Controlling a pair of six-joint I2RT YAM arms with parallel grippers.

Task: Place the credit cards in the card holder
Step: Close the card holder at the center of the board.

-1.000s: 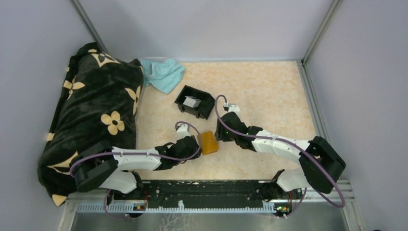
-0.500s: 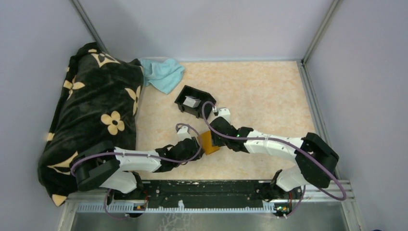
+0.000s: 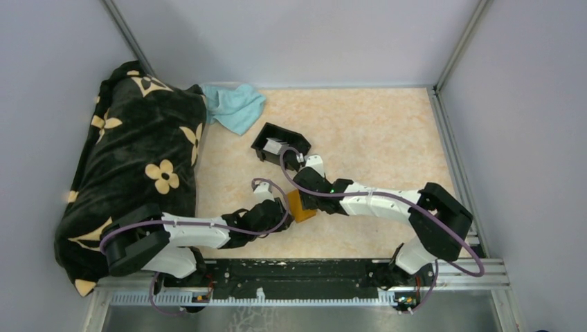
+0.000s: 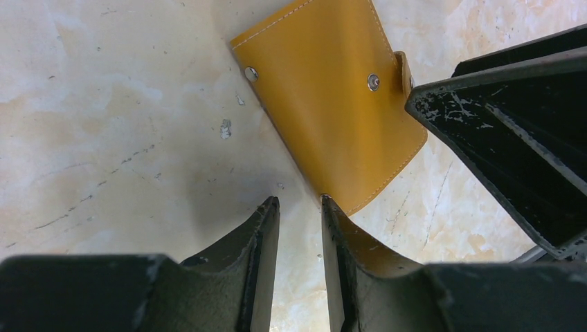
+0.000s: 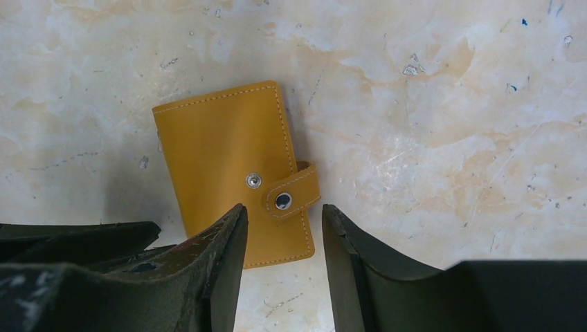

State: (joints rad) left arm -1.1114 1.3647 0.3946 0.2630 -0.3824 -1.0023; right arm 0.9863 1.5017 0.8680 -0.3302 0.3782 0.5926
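Note:
The orange card holder (image 3: 300,206) lies folded flat on the table, its closure tab (image 5: 294,192) unsnapped. It also shows in the left wrist view (image 4: 332,104). My left gripper (image 3: 285,208) sits at its left edge, the jaws a narrow gap apart and empty (image 4: 300,202), one fingertip touching the wallet's edge. My right gripper (image 3: 296,190) is open just above the wallet's tab corner (image 5: 284,211), holding nothing. Pale credit cards (image 3: 275,146) lie in a black tray (image 3: 266,130) behind the wallet, partly hidden by my right wrist.
A black blanket with tan flowers (image 3: 138,159) covers the left side. A teal cloth (image 3: 235,104) lies at the back beside it. Grey walls enclose the table on three sides. My right gripper's finger (image 4: 498,124) stands close to the left gripper.
My right arm has swung left and now sits over the wallet. The wallet has turned slightly. The left arm has barely moved.

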